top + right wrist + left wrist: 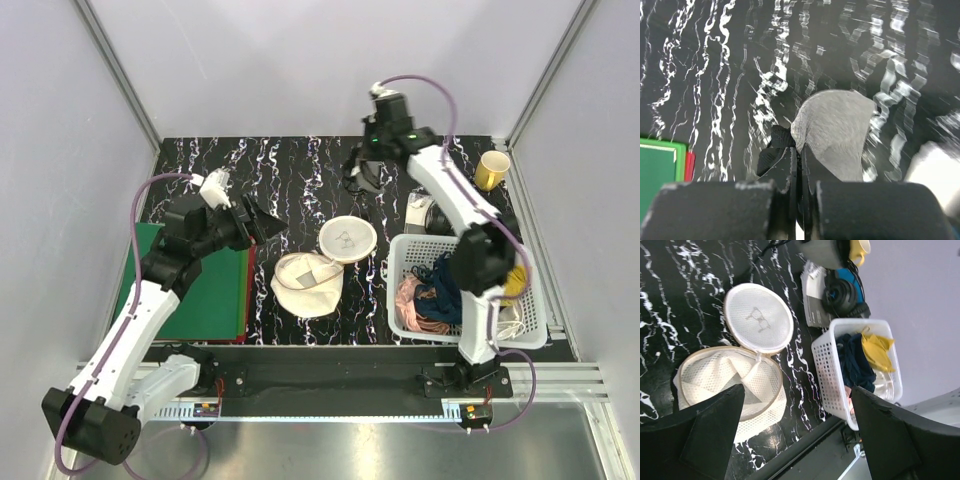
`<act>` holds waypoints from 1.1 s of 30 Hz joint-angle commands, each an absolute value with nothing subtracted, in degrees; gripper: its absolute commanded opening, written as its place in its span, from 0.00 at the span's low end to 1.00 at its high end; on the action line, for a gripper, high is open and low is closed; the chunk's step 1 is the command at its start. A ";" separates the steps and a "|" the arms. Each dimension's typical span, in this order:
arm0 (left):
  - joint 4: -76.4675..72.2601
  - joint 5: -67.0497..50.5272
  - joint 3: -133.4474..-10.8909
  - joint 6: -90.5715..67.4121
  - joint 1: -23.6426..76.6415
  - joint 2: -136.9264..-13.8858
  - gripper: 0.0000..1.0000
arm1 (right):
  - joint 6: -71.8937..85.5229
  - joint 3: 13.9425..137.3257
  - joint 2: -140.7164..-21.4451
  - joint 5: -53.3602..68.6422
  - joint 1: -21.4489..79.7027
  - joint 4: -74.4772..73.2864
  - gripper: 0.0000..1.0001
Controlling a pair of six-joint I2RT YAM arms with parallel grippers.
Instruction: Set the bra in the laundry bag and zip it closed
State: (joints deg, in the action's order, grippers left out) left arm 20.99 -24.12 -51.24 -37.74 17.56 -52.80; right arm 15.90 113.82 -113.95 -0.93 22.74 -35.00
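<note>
Reaching out long over the far part of the black, white-veined table (300,170), the right arm has its elbow above the basket (535,335) and its wrist bent down. The right gripper (799,156) is clenched on the bra (835,132), pinching it where a small black bow meets a smooth, rounded grey cup. The cup is held clear of the tabletop. The left arm rises from its base, folds at the elbow in front of the table's near edge and points its wrist to the middle of the table, with the left gripper (268,222) released, its dark wedge-shaped fingers (715,430) spread wide. Just beyond them lies the laundry bag (322,265), open like a clamshell. Its far half is a taut round disc of cream mesh with a small black glasses-like mark, and its near half is a slack, creased bowl with a tan rim. To the bag's right, the white plastic lattice basket holds crumpled clothes (860,362) in navy, yellow and pink.
</note>
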 commanded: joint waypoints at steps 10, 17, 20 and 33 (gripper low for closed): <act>19.60 -26.44 -55.45 -36.66 8.61 -65.73 0.99 | 23.73 145.58 -140.47 4.06 31.55 -44.13 0.83; 15.56 -24.27 -59.14 -34.46 10.19 -77.14 0.80 | 23.73 117.47 -123.86 0.35 31.11 -36.48 0.83; 14.86 -21.28 -63.01 -32.88 11.07 -84.08 0.68 | 27.15 108.76 -120.25 0.96 29.62 -31.57 0.79; 17.32 -14.85 -86.48 -22.50 12.66 -111.17 0.58 | 42.53 106.17 -127.52 15.20 26.46 -12.76 0.67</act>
